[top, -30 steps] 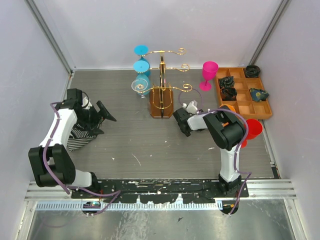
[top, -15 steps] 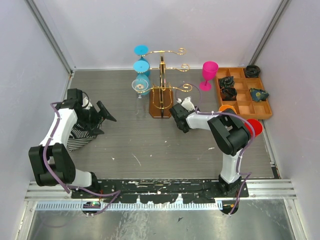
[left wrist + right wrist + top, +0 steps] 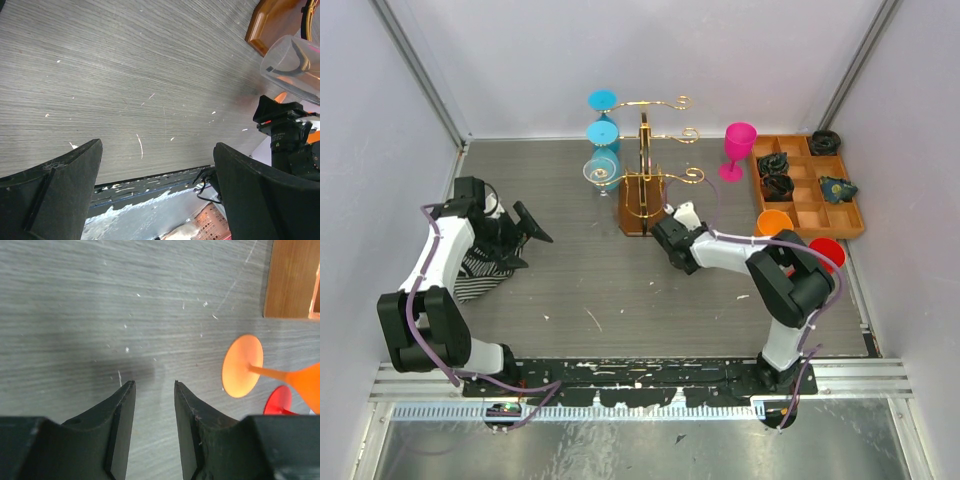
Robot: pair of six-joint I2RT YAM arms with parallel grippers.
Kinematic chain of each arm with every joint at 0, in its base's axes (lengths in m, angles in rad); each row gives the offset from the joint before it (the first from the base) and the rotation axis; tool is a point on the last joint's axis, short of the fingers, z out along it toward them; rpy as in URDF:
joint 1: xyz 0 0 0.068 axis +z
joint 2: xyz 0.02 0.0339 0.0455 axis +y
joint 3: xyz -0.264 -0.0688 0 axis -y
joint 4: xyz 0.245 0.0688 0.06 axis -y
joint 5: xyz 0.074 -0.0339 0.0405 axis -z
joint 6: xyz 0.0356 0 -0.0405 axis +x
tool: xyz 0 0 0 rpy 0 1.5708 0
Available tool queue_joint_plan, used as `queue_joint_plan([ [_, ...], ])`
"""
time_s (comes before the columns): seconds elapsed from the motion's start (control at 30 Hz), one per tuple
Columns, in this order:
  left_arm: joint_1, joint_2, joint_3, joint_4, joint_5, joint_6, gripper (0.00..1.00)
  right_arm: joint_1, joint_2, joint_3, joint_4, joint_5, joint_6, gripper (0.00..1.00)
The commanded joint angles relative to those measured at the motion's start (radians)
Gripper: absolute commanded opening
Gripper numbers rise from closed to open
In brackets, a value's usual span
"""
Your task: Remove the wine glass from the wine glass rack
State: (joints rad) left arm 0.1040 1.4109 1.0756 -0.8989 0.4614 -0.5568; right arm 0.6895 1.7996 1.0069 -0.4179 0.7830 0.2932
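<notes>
Since a second ago the right arm is reaching further left: its gripper is now sitting closer to the foot of the rack, its elbow is lying lower, and the orange glass (image 3: pixel 775 222) that it was covering is showing again. The left arm is keeping its place.

At the far left, the left arm is leaning over a black-and-white striped item (image 3: pixel 480 275). The left gripper (image 3: pixel 157 149) is hanging above the grey table (image 3: pixel 580 285) with its fingers spread wide and nothing between them.

In the middle, the wine glass rack (image 3: pixel 645 185) is standing upright near the back of the table. Two blue glasses (image 3: pixel 603 135) are hanging one above the other on its left arms, and a see-through glass (image 3: pixel 600 170) is hanging below them. On the rack's right side, the gold arms are empty.

The right gripper (image 3: pixel 154 385) is hovering just right of the base. Its fingers are standing a little apart, with only bare table between them.

Further right, a pink glass (image 3: pixel 738 150) is standing upright beside the orange-brown compartment tray (image 3: pixel 812 212). The orange glass and a red glass (image 3: pixel 827 252) are standing in front of the tray.
</notes>
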Motion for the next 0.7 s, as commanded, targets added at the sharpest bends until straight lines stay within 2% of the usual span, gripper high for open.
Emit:
queue_joint_plan([
  [0.0,0.004,0.000,0.031,0.000,0.018,0.010,1.00,0.008,-0.118,-0.030,-0.060,-0.020,0.073,0.43],
  [0.13,0.004,-0.002,0.031,0.000,0.020,0.009,1.00,0.023,-0.176,-0.043,-0.142,-0.045,0.133,0.42],
  [0.4,0.005,-0.011,0.013,0.013,0.049,-0.010,1.00,0.133,-0.233,-0.077,-0.293,-0.102,0.296,0.43],
  [0.53,0.004,-0.024,0.018,0.005,0.041,-0.005,1.00,0.253,-0.261,-0.079,-0.322,-0.131,0.364,0.40],
  [0.67,0.005,-0.023,0.015,0.010,0.042,-0.008,1.00,0.386,-0.282,0.046,-0.349,-0.154,0.363,0.36],
])
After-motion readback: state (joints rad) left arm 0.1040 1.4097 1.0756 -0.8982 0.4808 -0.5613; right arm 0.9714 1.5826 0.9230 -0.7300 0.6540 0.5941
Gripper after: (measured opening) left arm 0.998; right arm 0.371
